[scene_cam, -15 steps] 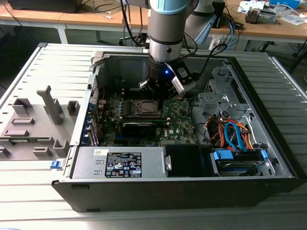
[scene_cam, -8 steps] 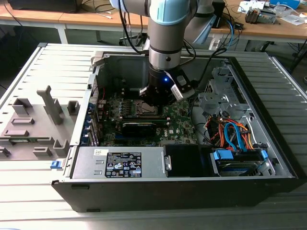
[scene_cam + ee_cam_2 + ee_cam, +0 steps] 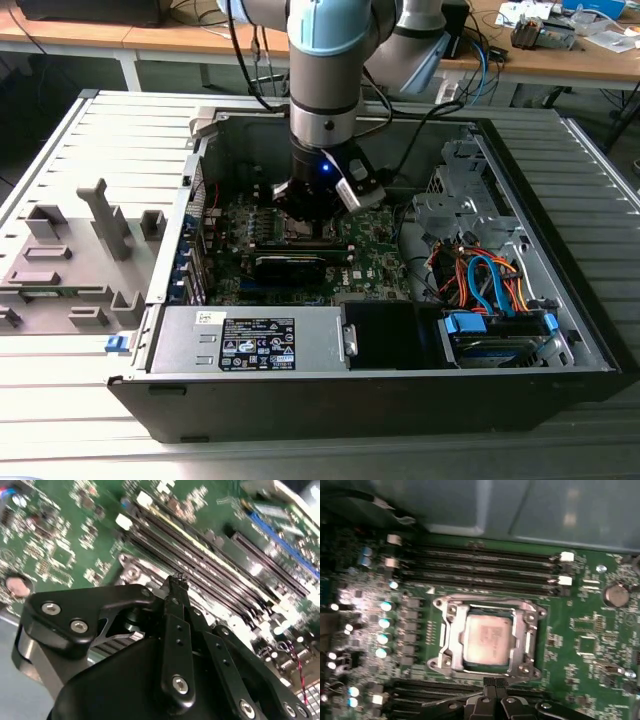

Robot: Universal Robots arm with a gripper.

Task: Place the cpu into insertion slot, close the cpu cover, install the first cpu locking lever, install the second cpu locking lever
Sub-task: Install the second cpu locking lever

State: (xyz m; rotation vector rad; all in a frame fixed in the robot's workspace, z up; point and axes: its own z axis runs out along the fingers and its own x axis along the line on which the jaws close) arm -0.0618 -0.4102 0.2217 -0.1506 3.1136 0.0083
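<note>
Jaws: pressed together at the tips, nothing between them, gripper [image 3: 495, 684] sitting right at the socket's edge
Cpu: cpu [image 3: 488, 638] is lying flat in the insertion slot [image 3: 451, 611]
Cover: cpu cover [image 3: 526, 639] looks down around the chip, its face showing through the window
Board: green motherboard [image 3: 585, 645], long black memory slots [image 3: 480, 570] just beside the socket
Case: open computer case [image 3: 560, 300], arm reaching down into it

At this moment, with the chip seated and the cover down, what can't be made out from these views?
- Insertion slot: hidden under the cpu and cpu cover in the first wrist view.
- Locking levers: too blurred there to tell whether latched.
- Socket area in the exterior view: hidden behind the gripper.
</note>
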